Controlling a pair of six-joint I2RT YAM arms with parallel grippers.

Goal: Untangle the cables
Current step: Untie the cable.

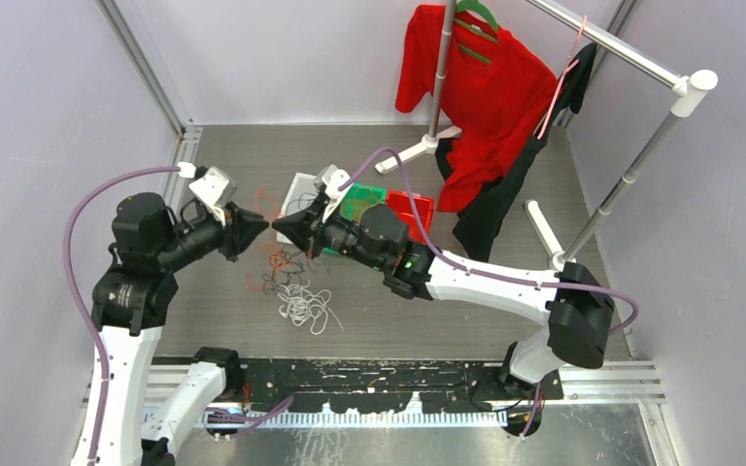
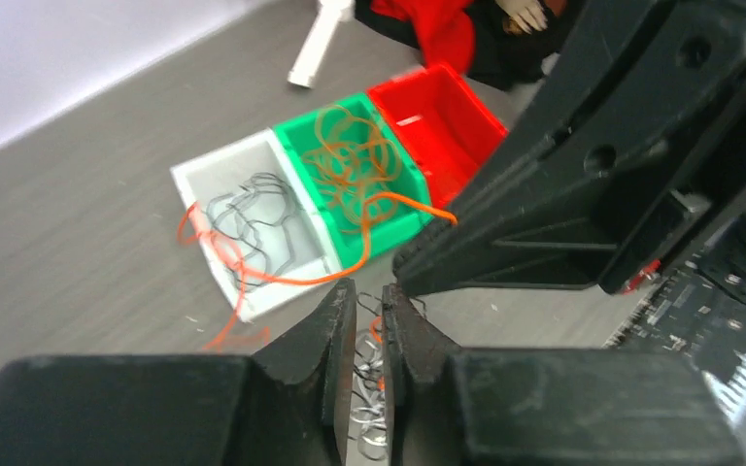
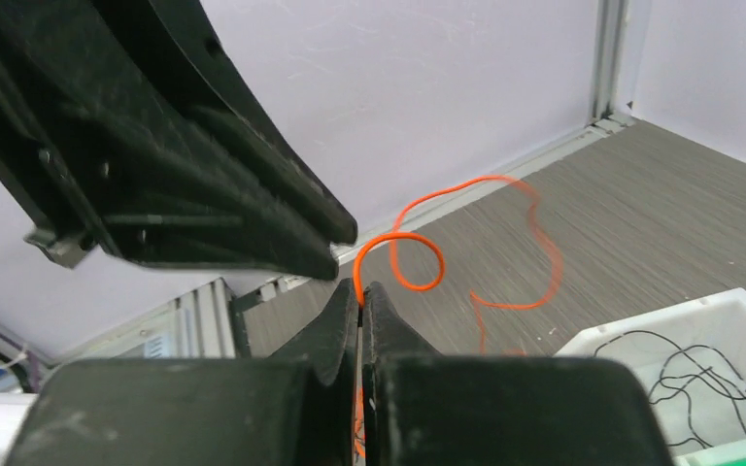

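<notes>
Left tool (image 2: 369, 294): held above the table (image 1: 398, 330), left of centre. Jaws stand a narrow slit apart with nothing visibly between them, and loose strands show through the gap. Cables: the main heap (image 1: 296, 289) lies on the table just on the near side of the two tool tips. White strands are nearest, with black and orange mixed in behind and to the left. Orange cable (image 3: 413, 236): one strand is held up clear of the heap. It curls out of the right tool, and its slack trails by the white bin. Right tool (image 3: 361, 294): tip to tip with the left one and almost touching it, fingers pressed together and pinching that orange cable. Right of the tools is a row of bins. The white bin (image 2: 216, 167) has black strands in it, the green bin (image 2: 379, 238) has orange coils, and the red bin (image 2: 461, 116) is at the right end. Handling (judgement): the strands look feather-light, limp and springy. They will likely snag and drag neighbours along, and could slip from a loose pinch. The best hold is a free end or a single exposed loop standing off the heap, one colour at a time, not a bite into the knot. Draw slowly, since a hard tug would likely tighten the crossings.
</notes>
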